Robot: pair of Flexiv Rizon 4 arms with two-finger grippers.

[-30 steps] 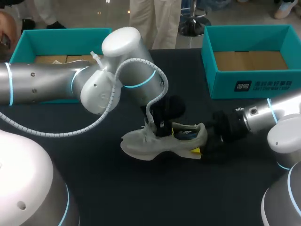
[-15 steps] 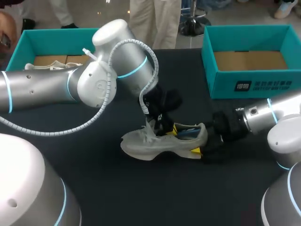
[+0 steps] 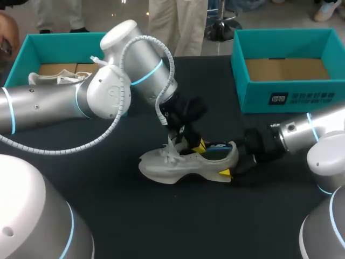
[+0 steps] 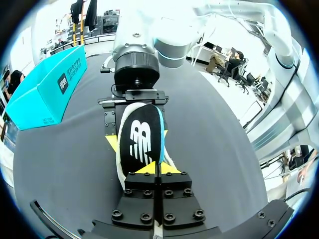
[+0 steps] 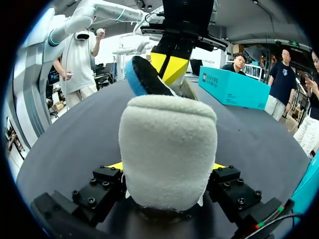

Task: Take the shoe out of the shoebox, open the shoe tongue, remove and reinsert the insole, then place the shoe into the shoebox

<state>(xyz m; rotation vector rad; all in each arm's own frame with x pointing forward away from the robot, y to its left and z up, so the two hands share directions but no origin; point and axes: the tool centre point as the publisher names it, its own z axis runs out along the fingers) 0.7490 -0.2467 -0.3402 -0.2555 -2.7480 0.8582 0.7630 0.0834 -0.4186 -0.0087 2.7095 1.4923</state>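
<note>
An off-white shoe (image 3: 172,168) lies on the dark table, toe to the left. My right gripper (image 3: 233,164) is shut on its padded heel (image 5: 167,144), one finger on each side. My left gripper (image 3: 198,145) comes down from above and is shut on the heel end of the black, blue-edged insole (image 4: 142,139). The insole's held end stands lifted out of the shoe's opening. In the right wrist view the raised insole (image 5: 144,74) shows beyond the heel, pinched by the left gripper (image 5: 169,67). The insole's front part is hidden inside the shoe.
A teal shoebox (image 3: 32,43) at the back left holds another pale shoe (image 3: 51,78). A second teal shoebox (image 3: 285,100) stands at the back right, showing only its cardboard floor. Bare dark table (image 3: 161,216) lies in front of the shoe.
My left arm has risen a little and its gripper has tilted, drawing the insole's heel end up out of the shoe. The right gripper and the shoe have stayed in place.
</note>
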